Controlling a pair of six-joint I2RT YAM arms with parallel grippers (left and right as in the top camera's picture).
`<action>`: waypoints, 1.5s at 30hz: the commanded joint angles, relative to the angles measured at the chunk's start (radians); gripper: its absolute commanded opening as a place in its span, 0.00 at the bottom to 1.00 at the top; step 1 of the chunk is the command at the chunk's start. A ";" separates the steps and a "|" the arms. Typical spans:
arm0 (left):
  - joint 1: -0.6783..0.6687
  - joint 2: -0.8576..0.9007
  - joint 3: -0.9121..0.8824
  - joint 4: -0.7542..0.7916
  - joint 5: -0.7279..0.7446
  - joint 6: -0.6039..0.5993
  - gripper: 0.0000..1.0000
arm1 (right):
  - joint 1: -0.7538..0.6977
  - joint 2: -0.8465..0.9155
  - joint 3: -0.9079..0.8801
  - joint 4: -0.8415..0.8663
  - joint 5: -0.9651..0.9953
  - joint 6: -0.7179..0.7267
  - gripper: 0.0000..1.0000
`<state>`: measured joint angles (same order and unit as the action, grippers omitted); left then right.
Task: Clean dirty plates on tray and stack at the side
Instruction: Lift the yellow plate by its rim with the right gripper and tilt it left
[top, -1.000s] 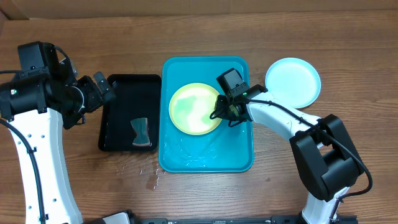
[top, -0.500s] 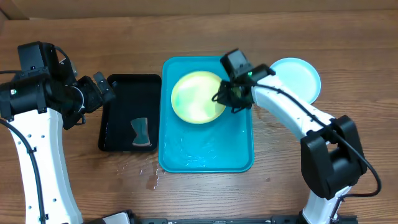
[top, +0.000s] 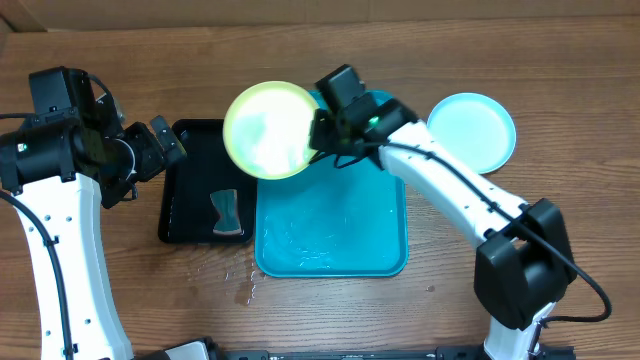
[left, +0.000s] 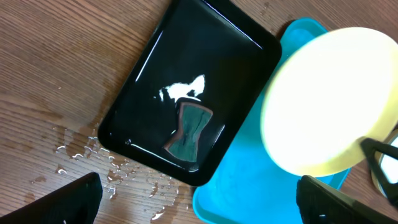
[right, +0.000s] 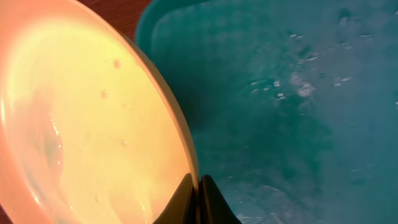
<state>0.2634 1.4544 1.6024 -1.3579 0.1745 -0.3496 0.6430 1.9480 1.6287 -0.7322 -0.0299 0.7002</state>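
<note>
From overhead, the right gripper (top: 317, 136) is clamped on the right edge of the yellow plate (top: 268, 130). It holds the plate tilted over the far left corner of the tray (top: 330, 235) and the right edge of the black tray (top: 195, 165). The blue plate (top: 471, 130) lies on the table (top: 560, 90), just right of the tray's far end. A sponge (top: 228, 213) lies in the near part of the black tray. The left gripper (top: 165, 140) hangs at the black tray's far left corner, jaws wide apart.

The left wrist view shows its spread fingers (left: 68, 199) empty, with the sponge in wet black tray below. The yellow plate is to the right, and water drops (left: 81, 149) lie on the wood.

In the right wrist view, the fingertips (right: 186, 199) pinch the plate's rim. The plate's face is wet, and the wet tray lies beyond it.
</note>
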 joint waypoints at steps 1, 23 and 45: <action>-0.004 0.004 -0.005 0.002 -0.010 -0.017 1.00 | 0.067 -0.002 0.022 0.036 0.106 0.037 0.04; -0.004 0.004 -0.005 0.002 -0.010 -0.017 1.00 | 0.370 0.077 0.022 0.201 0.553 0.002 0.04; -0.004 0.004 -0.005 0.002 -0.010 -0.017 1.00 | 0.385 0.065 0.022 0.805 0.801 -0.866 0.04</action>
<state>0.2634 1.4551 1.6024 -1.3575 0.1715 -0.3496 1.0283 2.0712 1.6299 -0.0032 0.7448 0.0174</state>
